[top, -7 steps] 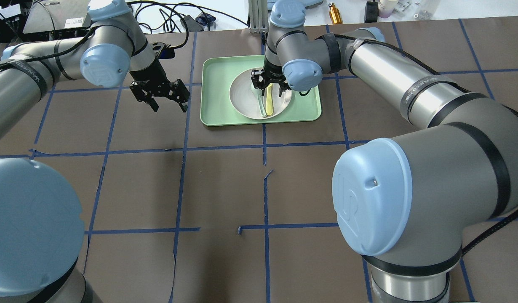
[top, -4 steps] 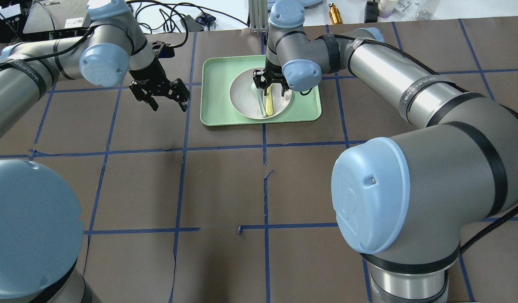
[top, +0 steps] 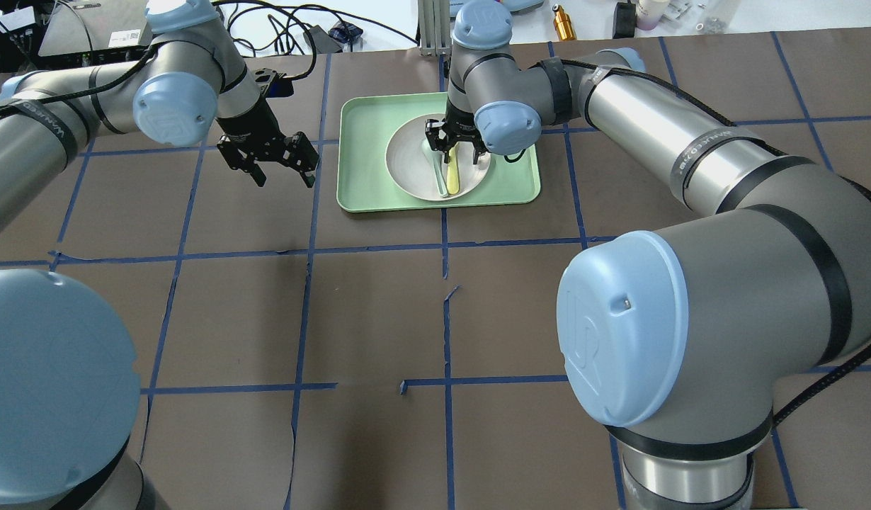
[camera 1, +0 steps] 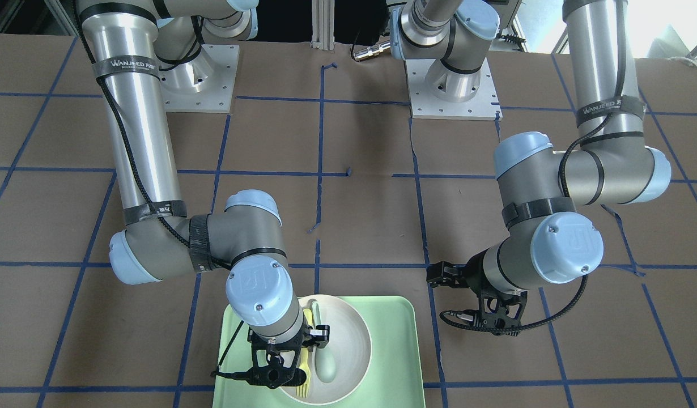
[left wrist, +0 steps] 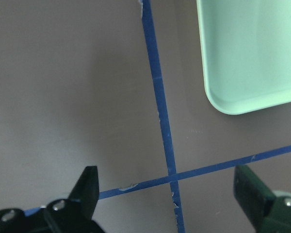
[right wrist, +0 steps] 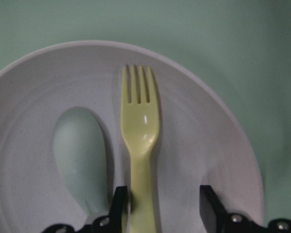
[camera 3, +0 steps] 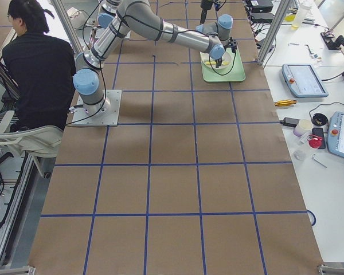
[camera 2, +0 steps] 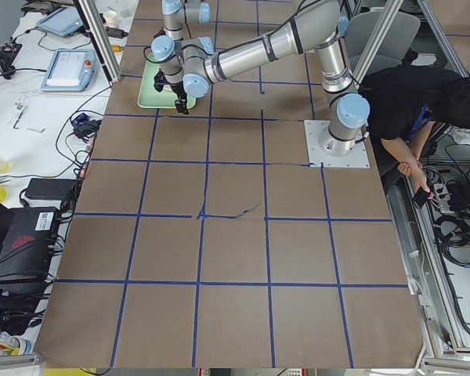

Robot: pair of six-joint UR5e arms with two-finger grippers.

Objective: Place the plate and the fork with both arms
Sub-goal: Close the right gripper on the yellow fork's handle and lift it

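The white-grey plate (top: pixel 407 161) lies in the mint-green tray (top: pixel 365 142). The pale yellow fork (top: pixel 454 175) and a grey-green spoon (top: pixel 436 168) lie in the plate side by side. My right gripper (top: pixel 455 151) is down in the plate, open, its fingers astride the fork's handle. In the right wrist view (right wrist: pixel 164 204) one finger (right wrist: pixel 119 204) touches the fork (right wrist: pixel 140 126) and the other stands apart. My left gripper (top: pixel 285 177) is open and empty above the table, left of the tray. The left wrist view shows its gripper (left wrist: pixel 169 189) over blue tape, near the tray corner (left wrist: pixel 247 53).
The table is covered in brown paper with a grid of blue tape lines. The tray (camera 1: pixel 394 351) sits at the far middle edge, seen from the robot. Cables, a tablet and small items lie beyond the table's far edge. A person (camera 3: pixel 40 63) sits behind the robot bases.
My right gripper has barely moved over the plate. My left gripper has not moved. Plate, fork and spoon have not moved.
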